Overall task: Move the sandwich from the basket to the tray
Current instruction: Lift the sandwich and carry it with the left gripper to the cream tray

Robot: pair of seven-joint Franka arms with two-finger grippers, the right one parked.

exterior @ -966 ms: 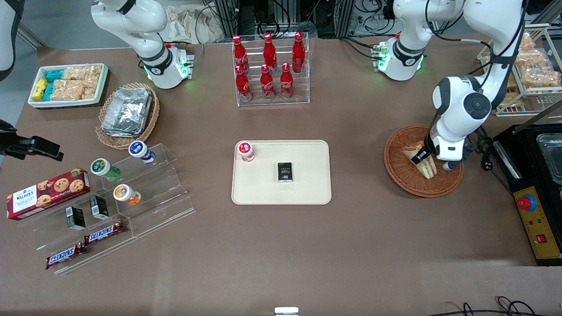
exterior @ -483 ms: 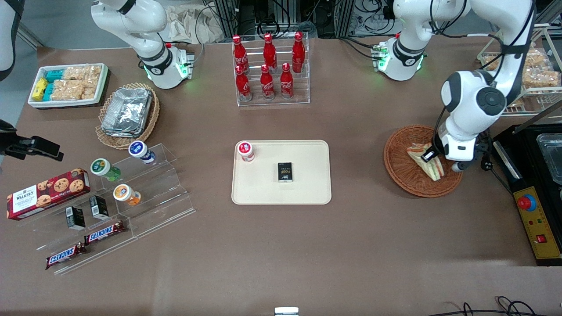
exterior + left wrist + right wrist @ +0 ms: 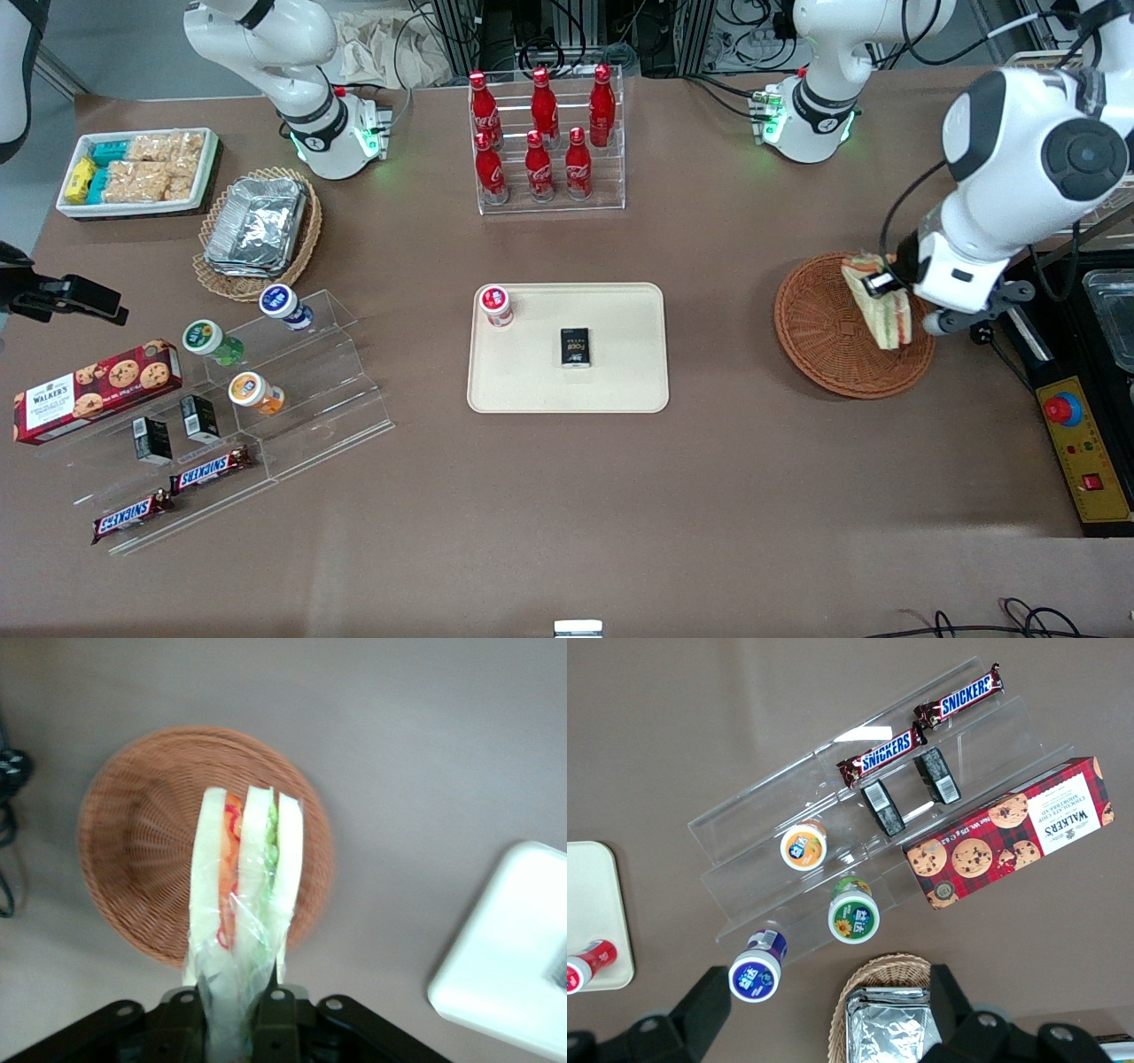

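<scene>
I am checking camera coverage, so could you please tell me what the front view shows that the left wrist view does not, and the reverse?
Only the front view shows the small black box and red-capped bottle on the cream-beige rectangular tray.

Only the left wrist view shows close up the gripper shut on the wrapped triangular white-bread sandwich, seen edge-on.

Both show that sandwich lifted above the round reddish-brown wicker basket.
</scene>
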